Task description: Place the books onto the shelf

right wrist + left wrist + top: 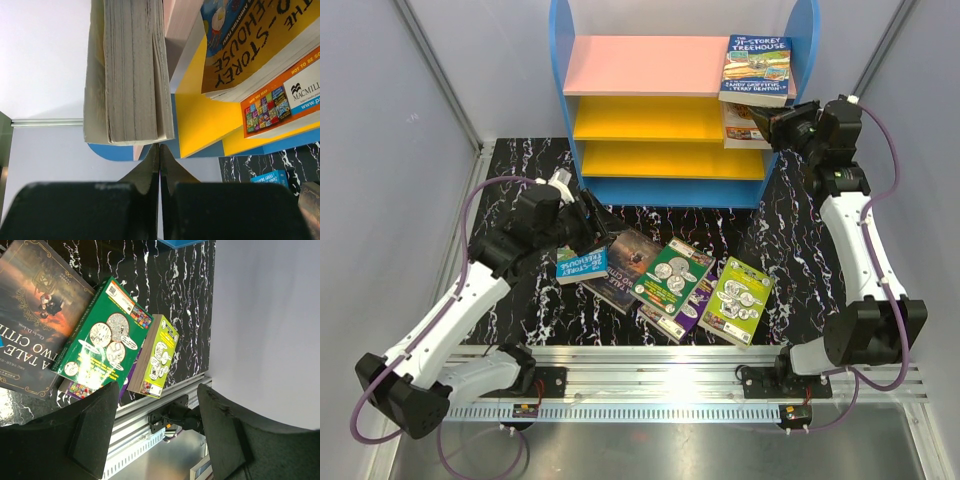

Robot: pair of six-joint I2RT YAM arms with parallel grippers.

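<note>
A black tabletop with white veins is lying beneath the left gripper; a pale grey wall is standing to its left, a silver rail running behind it.

Probably a lab: panelled enclosure, aluminium rail.

The shelf stood at the far middle of the table, with a Treehouse book lying on the right end of its top board and a second book on the board below. In front of the shelf, from left to right, lay a smaller Treehouse book, a Tale of Two Cities book, a coin-picture book overlapping it, and a rightmost coin-picture book just beside. What seemed to be one more book lay under the middle one.
</note>
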